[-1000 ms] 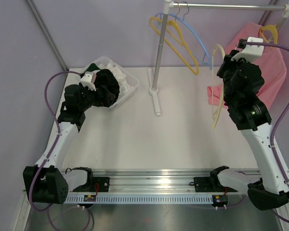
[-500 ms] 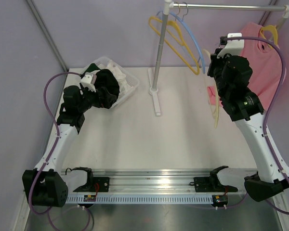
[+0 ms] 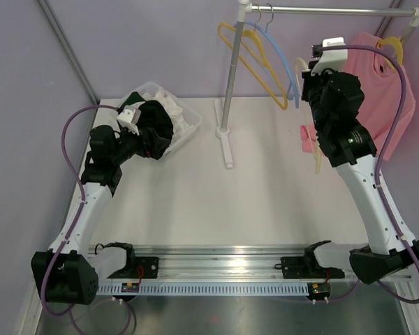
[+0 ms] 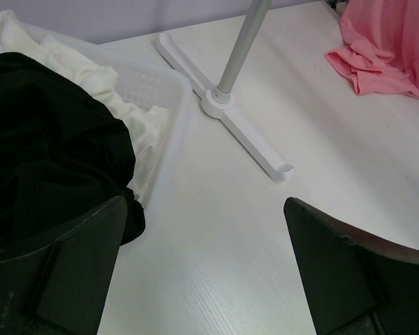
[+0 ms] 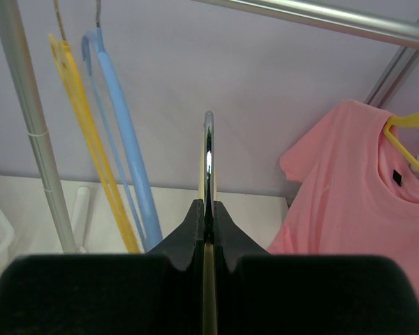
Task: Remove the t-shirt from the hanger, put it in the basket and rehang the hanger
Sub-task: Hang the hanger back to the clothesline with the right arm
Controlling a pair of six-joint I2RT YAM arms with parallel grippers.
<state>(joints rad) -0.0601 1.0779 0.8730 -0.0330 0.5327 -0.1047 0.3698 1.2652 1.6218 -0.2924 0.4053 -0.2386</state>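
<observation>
The pink t-shirt (image 3: pixel 387 91) hangs on a yellow hanger (image 3: pixel 391 47) on the rail (image 3: pixel 335 10) at the far right. It has a small dark label at the neck, too small to read, and its bottom bunches on the surface (image 3: pixel 251 202). The right arm (image 3: pixel 363 174) reaches up high, right jaws shut tight on a cream hanger (image 5: pixel 208 157). The left arm (image 3: pixel 98 174) is bent, left jaws wide open and holding nothing, by a basket (image 3: pixel 188 120) with black cloth (image 4: pixel 49 153).

Rack pole (image 3: pixel 232 77) between basket (image 3: pixel 187 123) and t-shirt (image 3: pixel 384 87)
</observation>
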